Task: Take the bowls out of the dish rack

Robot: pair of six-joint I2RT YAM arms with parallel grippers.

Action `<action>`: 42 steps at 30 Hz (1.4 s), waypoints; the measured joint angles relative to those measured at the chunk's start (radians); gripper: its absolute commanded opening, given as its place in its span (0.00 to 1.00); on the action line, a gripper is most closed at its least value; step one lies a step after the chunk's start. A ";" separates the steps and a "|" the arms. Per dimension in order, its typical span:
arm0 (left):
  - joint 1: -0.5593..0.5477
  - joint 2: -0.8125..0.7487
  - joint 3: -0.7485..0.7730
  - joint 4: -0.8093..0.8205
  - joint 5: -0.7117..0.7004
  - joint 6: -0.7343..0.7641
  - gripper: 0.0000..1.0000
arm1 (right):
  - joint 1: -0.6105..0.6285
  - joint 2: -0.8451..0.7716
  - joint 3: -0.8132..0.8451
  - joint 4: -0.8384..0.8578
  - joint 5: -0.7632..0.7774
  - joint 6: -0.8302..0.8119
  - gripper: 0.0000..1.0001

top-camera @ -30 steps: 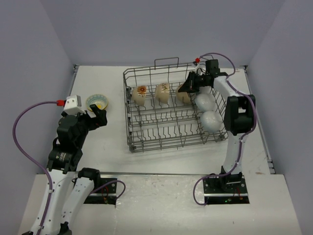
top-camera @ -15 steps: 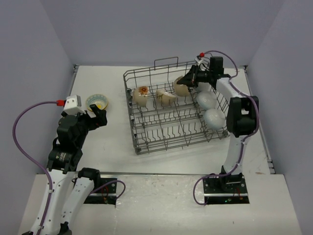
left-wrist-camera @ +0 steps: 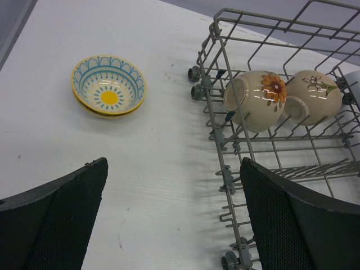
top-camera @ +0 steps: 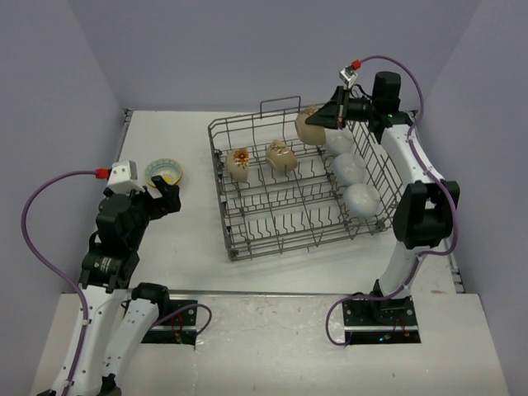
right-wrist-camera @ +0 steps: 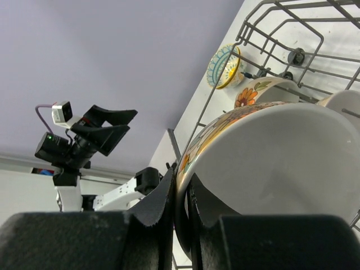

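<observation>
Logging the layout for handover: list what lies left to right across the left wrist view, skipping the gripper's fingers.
teal-rimmed bowl → dish rack at its wheeled edge → orange-flower bowl → leaf-patterned bowl

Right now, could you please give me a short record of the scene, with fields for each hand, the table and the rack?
Right hand: shut on the rim of a patterned bowl, held above the far side of the rack
Left hand: open, empty, over the table left of the rack
On the table: one blue and yellow bowl, upright
In the rack: two flowered bowls on their sides; three white bowls along the right side
</observation>
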 measured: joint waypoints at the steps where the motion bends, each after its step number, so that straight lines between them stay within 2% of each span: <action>1: 0.000 0.000 0.000 0.000 0.000 0.000 1.00 | 0.000 -0.002 -0.002 -0.008 0.002 -0.004 0.00; 6: 0.000 0.005 0.000 0.000 0.000 0.000 1.00 | 0.010 -0.094 -0.072 -0.048 0.039 -0.042 0.00; 12: 0.000 0.021 0.000 0.000 0.004 0.000 1.00 | 0.106 -0.348 -0.125 -0.182 0.198 -0.185 0.00; 15: 0.000 0.033 0.008 -0.003 0.034 -0.001 1.00 | 0.250 -0.467 -0.126 -0.252 0.358 -0.306 0.00; 18: 0.000 0.076 0.058 -0.016 0.114 -0.006 1.00 | 0.454 -0.569 -0.170 -0.287 0.554 -0.435 0.00; 23: 0.000 0.209 0.265 -0.017 0.298 -0.037 1.00 | 0.703 -0.689 -0.326 -0.308 0.918 -0.667 0.00; 29: -0.018 0.411 0.521 0.021 0.523 -0.106 1.00 | 0.981 -0.693 -0.513 -0.287 1.320 -1.035 0.00; 32: -0.098 0.486 0.546 0.030 0.541 -0.125 1.00 | 1.065 -0.694 -0.624 -0.250 1.405 -1.187 0.00; 36: -0.311 0.589 0.546 0.006 0.492 -0.128 1.00 | 1.089 -0.712 -0.684 -0.247 1.415 -1.302 0.00; 38: -0.406 0.632 0.540 0.001 0.470 -0.128 1.00 | 1.089 -0.739 -0.686 -0.246 1.401 -1.324 0.00; 42: -0.520 0.670 0.527 -0.015 0.421 -0.128 0.99 | 1.091 -0.802 -0.673 -0.241 1.383 -1.351 0.00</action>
